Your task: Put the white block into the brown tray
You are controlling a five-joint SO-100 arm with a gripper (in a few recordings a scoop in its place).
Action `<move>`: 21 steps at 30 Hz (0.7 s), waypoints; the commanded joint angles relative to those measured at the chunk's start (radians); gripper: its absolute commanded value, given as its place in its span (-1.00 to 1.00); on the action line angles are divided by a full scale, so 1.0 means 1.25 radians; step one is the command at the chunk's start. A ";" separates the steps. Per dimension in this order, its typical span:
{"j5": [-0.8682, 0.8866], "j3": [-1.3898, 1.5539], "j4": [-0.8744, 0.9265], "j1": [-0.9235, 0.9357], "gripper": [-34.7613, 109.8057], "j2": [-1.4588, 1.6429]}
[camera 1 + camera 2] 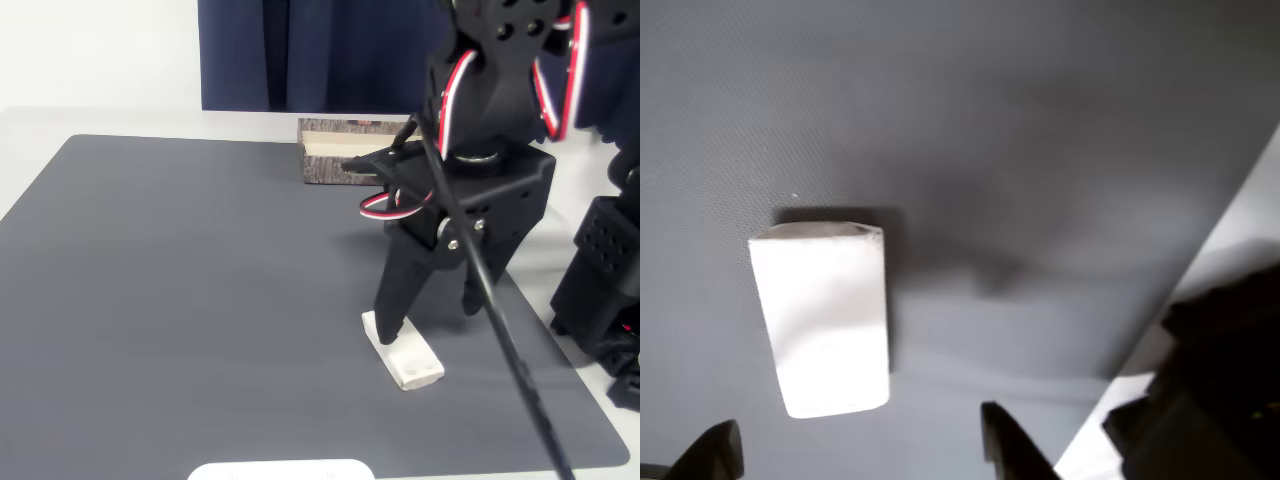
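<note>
The white block lies flat on the dark grey mat, near its front right part. My black gripper hangs over it, open, and its left finger comes down at the block's far end. In the wrist view the white block sits just ahead of the gap between the two fingertips, with nothing gripped. The brown tray stands at the back edge of the mat, behind the arm and partly hidden by it; its pale inside shows.
A dark grey mat covers the table. A wide white rounded plate pokes in at the front edge. Black robot base parts stand off the mat at right. A blue curtain hangs behind.
</note>
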 commanded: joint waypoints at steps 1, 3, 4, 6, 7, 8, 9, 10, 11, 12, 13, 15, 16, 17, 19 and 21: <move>-0.002 -0.002 -0.048 0.002 0.22 -0.004; -0.001 0.009 -0.071 -0.001 0.22 -0.006; -0.004 0.010 -0.072 -0.001 0.22 -0.009; -0.006 0.010 -0.072 -0.002 0.22 -0.013; -0.009 0.010 -0.072 -0.001 0.22 -0.015; -0.010 0.010 -0.072 -0.001 0.22 -0.017; -0.012 0.010 -0.072 0.000 0.22 -0.017; -0.016 0.010 -0.070 0.002 0.22 -0.018; -0.020 0.012 -0.066 0.002 0.23 -0.018; -0.020 0.012 -0.060 0.004 0.23 -0.018; -0.021 0.012 -0.058 0.004 0.23 -0.018; -0.022 0.012 -0.053 0.001 0.23 -0.018; -0.022 0.012 -0.049 0.000 0.23 -0.018; -0.022 0.012 -0.045 0.000 0.23 -0.018; -0.022 0.010 -0.031 0.000 0.23 -0.017; -0.021 0.010 -0.027 0.001 0.24 -0.016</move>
